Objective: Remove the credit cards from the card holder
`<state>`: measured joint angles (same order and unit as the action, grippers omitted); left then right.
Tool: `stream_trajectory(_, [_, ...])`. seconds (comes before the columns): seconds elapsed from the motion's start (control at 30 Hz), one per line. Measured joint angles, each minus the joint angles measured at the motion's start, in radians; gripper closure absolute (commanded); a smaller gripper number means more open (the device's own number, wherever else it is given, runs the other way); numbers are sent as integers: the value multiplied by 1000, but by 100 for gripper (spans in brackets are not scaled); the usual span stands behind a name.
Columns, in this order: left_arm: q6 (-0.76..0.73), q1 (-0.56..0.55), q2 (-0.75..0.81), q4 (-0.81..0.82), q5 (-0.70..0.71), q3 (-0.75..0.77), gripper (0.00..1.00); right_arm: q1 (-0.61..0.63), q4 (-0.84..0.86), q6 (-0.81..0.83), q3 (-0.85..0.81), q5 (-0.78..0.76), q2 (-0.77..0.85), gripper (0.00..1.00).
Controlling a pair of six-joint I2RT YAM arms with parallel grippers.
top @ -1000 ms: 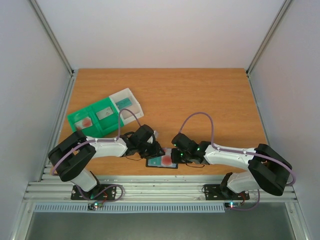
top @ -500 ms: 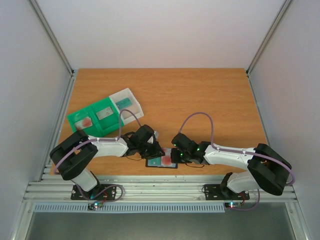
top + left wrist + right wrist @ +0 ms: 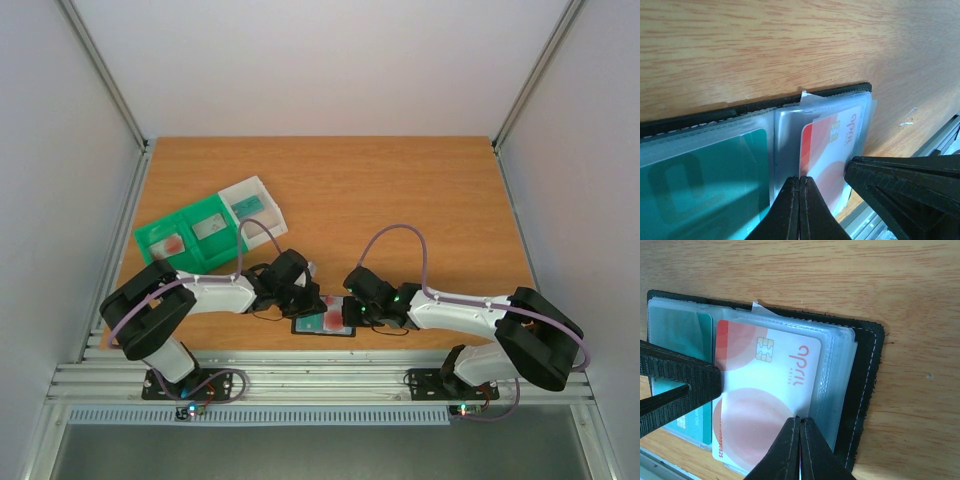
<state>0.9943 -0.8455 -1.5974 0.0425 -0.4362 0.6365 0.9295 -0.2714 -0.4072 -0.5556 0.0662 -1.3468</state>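
Observation:
The black card holder (image 3: 306, 326) lies open near the table's front edge, its clear sleeves facing up (image 3: 867, 380) (image 3: 765, 102). A red-and-white credit card (image 3: 770, 385) (image 3: 832, 145) sticks partly out of one sleeve. A teal credit card (image 3: 705, 175) (image 3: 677, 335) sits in the neighbouring sleeve. My left gripper (image 3: 800, 179) (image 3: 312, 303) is shut, its tip pressed at the red card's left edge. My right gripper (image 3: 800, 418) (image 3: 347, 313) is shut too, its tip on the card's opposite edge by the sleeves. Neither view shows a card between the jaws.
A green-and-white sorting tray (image 3: 160, 235) stands at the back left with a red, a grey and a teal card in its compartments. The aluminium rail (image 3: 320, 375) runs just in front of the holder, at the table's edge.
The left gripper's jaws have closed at the red card's edge. Both arms and the holder have hardly shifted.

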Motion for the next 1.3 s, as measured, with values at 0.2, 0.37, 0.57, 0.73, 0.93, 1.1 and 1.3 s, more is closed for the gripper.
stream_trajectory(0.2, [-6,0,5,-2,1,0,100,0,1,0,1,-1,0,97])
stream_trajectory(0.37, [-16,-2,26,-14,7,0,100,0,4,0,2,-2,0,97])
stream_trajectory(0.57, [-34,-3,47,-34,19,0,99,0,20,0,3,-1,-5,97])
stream_trajectory(0.73, [-37,1,53,-41,23,-1,100,0,30,0,3,-1,-10,98])
stream_trajectory(0.93, [-37,16,61,-43,23,-11,100,0,43,0,3,-1,-16,98])
stream_trajectory(1.1, [-37,31,81,-41,18,-29,100,0,44,0,3,-1,-16,98])
stream_trajectory(1.3, [-33,44,92,-13,-4,-65,100,0,48,0,3,0,-18,98])
